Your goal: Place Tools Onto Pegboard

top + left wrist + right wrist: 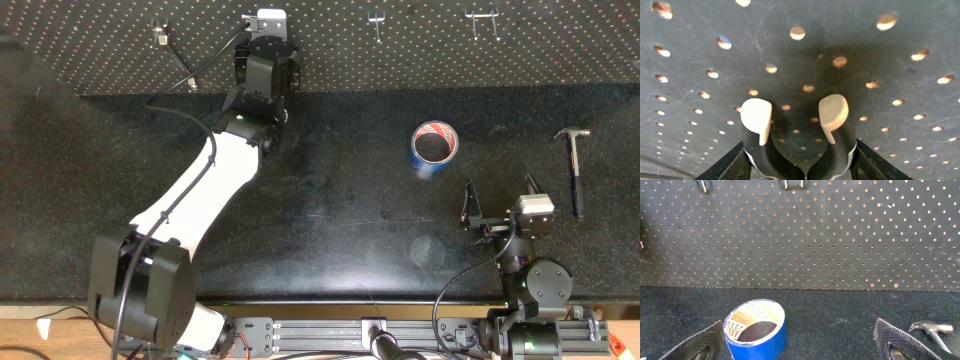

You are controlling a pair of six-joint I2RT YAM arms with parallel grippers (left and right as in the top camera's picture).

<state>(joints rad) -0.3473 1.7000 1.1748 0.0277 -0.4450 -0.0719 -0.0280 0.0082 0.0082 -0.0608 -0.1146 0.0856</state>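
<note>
Top view, left gripper [268, 35]: you see it at the end of the left arm, which reaches up the dark table [330, 230] to the pegboard [420, 50]. A white piece shows at its tip against the board.
Top view, hooks: one [160, 38] is to the left of that gripper, with a cable [182, 65] beside it. Two more [375, 20] [482, 20] are to its right.
Top view, tape roll [434, 146]: blue, on the table right of centre, near the board's foot.
Top view, hammer [575, 170]: it lies flat at the far right, head toward the board.
Top view, right gripper [500, 200]: low on the right, below the tape roll, with its two fingers spread wide.
Left wrist view, left gripper [800, 165]: its fingers close on the base of a black tool [795, 145].
Left wrist view, black tool: U-shaped with two white tips, which point at the pegboard [865, 40]. You cannot tell whether they touch it.
Right wrist view, right gripper [800, 350]: fingers far apart, holding nothing.
Right wrist view, tape roll [756, 327]: it stands between the spread fingers but farther off, nearer one side.
Right wrist view, hammer [935, 329]: its head is at the picture's edge, well apart from the tape.
Right wrist view, pegboard [840, 245]: upright behind both, with two hooks [792, 184] [702, 185] high on it.
</note>
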